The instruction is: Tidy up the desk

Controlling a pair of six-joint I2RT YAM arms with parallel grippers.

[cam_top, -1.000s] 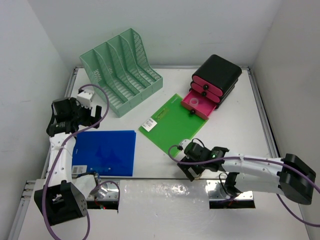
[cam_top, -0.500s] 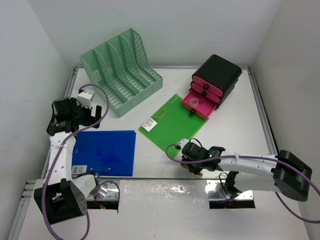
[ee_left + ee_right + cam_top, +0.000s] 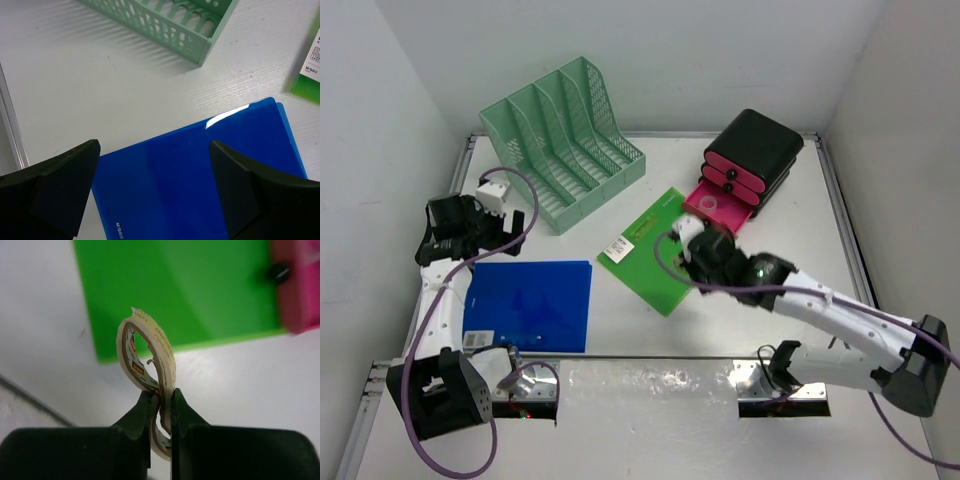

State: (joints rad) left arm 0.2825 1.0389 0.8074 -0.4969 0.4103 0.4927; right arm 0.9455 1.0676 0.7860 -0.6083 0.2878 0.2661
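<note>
A: Risks, first entry?
B: Right tool (image 3: 161,405) clenched on thin band of tape roll (image 3: 164,356), over green folder (image 3: 655,255), just left of drawer unit (image 3: 755,145). Narrow pinch, so likely to twist or slip free, then roll across desk (image 3: 790,250) beneath the unit.
A: Containers?
B: Open bottom drawer (image 3: 715,212) of the unit: one white ring (image 3: 709,203). Upper drawers closed, contents unseen. File rack (image 3: 565,140), far left of the unit: no contents visible. Left tool (image 3: 155,187) released, above blue folder (image 3: 530,303), well left of the unit.
</note>
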